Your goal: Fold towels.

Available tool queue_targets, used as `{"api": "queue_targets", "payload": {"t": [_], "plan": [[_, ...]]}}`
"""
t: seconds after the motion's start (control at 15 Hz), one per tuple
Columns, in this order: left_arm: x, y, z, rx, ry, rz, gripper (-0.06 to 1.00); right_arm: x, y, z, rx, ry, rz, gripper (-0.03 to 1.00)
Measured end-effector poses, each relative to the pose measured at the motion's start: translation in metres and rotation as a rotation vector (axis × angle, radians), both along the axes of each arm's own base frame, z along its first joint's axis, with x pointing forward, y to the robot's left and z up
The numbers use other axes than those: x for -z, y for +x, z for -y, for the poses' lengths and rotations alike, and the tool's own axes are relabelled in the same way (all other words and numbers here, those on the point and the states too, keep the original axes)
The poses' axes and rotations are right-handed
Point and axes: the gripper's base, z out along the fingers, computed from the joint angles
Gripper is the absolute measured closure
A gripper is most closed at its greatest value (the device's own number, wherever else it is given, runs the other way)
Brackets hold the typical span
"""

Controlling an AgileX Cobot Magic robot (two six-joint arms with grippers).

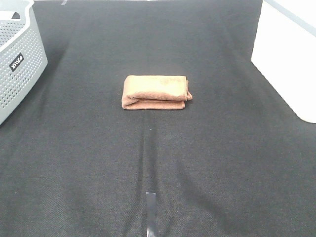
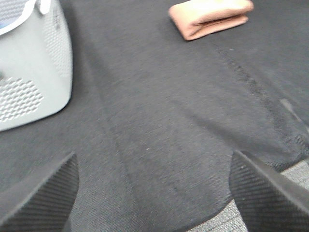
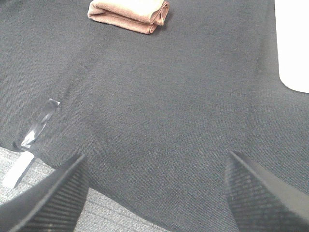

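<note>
Towel [image 1: 156,92] lay folded into a compact stack at the tabletop [image 1: 158,173] centre – soft, light, likely to unfold if lifted by 1 layer; pinch across all layers at an edge. Left end effector [image 2: 154,193] and right end effector [image 3: 154,188] stood released, well apart from it.

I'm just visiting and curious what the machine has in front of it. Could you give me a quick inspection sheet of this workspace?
Surface: black cloth-covered table, a strip of tape near its front edge.
Job's things: one brown towel, folded into a compact bundle, lying mid-table.
Clutter: nothing seen.
Grippers: left gripper and right gripper both open, empty, hanging near the table's front edge, apart from the towel.
Cables: nothing seen.
Surroundings: grey perforated basket at far left, white bin at far right.
</note>
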Motion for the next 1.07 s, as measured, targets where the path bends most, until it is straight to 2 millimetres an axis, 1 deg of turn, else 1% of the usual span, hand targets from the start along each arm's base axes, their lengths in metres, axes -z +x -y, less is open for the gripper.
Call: {"api": "queue_targets", "payload": {"t": [0.53, 0.67, 0.87, 1.07], "plan": [[-0.0003, -0.0003, 0.0015, 0.020, 0.002, 0.005, 0.14, 0.0000, 0.0000, 0.0000, 0.000, 0.000, 0.000, 0.24], [-0.0004, -0.0002, 0.0015, 0.013, 0.003, 0.007, 0.14, 0.0000, 0.0002, 0.0000, 0.029, 0.001, 0.000, 0.24], [-0.0004, 0.0006, 0.0020, -0.104, 0.003, 0.006, 0.14, 0.0000, 0.0011, 0.0004, 0.151, 0.002, 0.000, 0.24], [-0.0003, -0.0019, 0.0022, -0.194, 0.002, 0.026, 0.14, 0.0000, 0.0014, 0.0007, 0.201, 0.002, 0.001, 0.24]]}}
